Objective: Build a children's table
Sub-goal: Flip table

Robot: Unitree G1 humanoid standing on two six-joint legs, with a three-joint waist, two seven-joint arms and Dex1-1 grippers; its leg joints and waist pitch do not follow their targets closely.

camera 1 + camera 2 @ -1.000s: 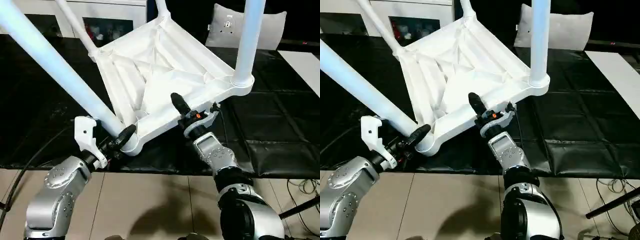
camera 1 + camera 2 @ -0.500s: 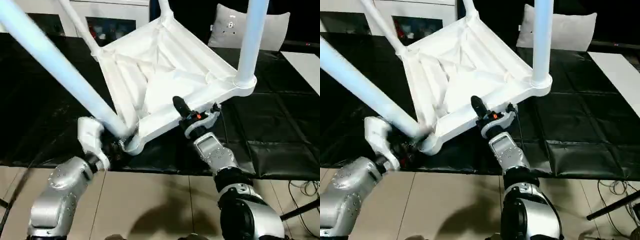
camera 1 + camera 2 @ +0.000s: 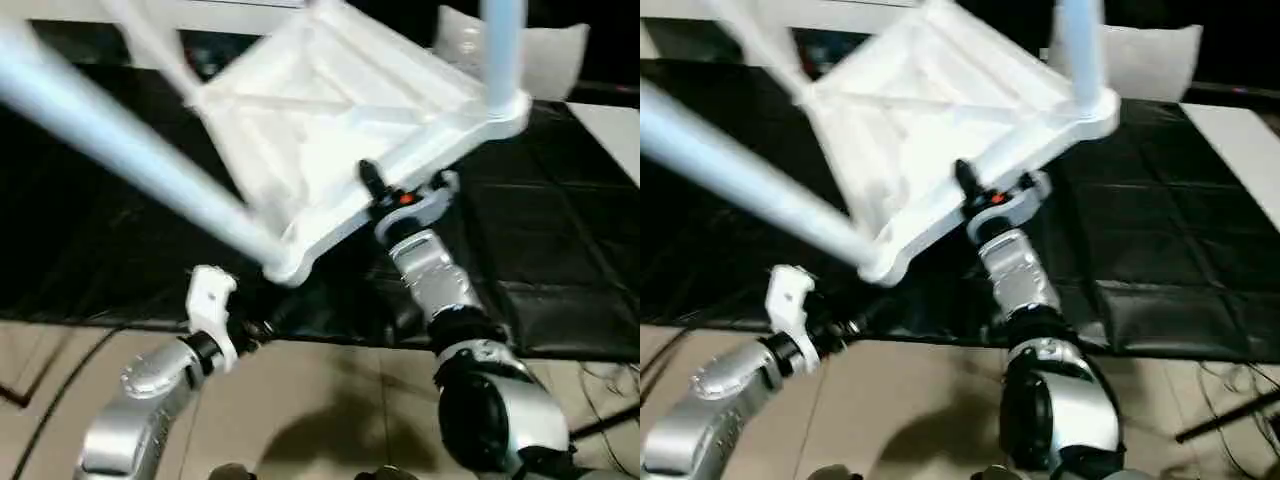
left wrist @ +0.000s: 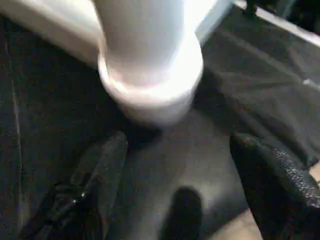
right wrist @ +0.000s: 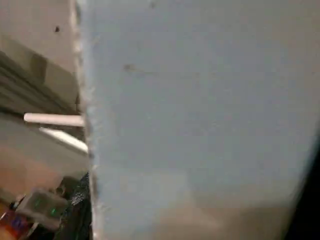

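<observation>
**Table top lifted at its near edge, legs fitted**

Left: the left gripper [image 3: 258,328] hangs below the near corner socket [image 3: 287,268], its two black fingers [image 4: 102,172] spread apart and touching nothing; the socket and the long leg [image 3: 120,150] seated in it sit just above the gap. Centre: the children's table [image 3: 330,120] is tilted, ribbed underside up, its near edge raised off the surface. Right: the right gripper [image 3: 385,195] is clamped on that near edge, one finger over the rim; a second leg [image 3: 500,45] rises from the far right socket.

Judged step: turning the assembled table over. To do it well, the right gripper should keep a firm hold while the left one takes the corner or leg before the tilt grows, since a one-sided hold may let the top swing.

The surface is a black padded mat [image 3: 560,230] on a pale tiled floor [image 3: 330,400]. A white cabinet [image 3: 215,25] and a pale cushion [image 3: 550,50] stand behind.
</observation>
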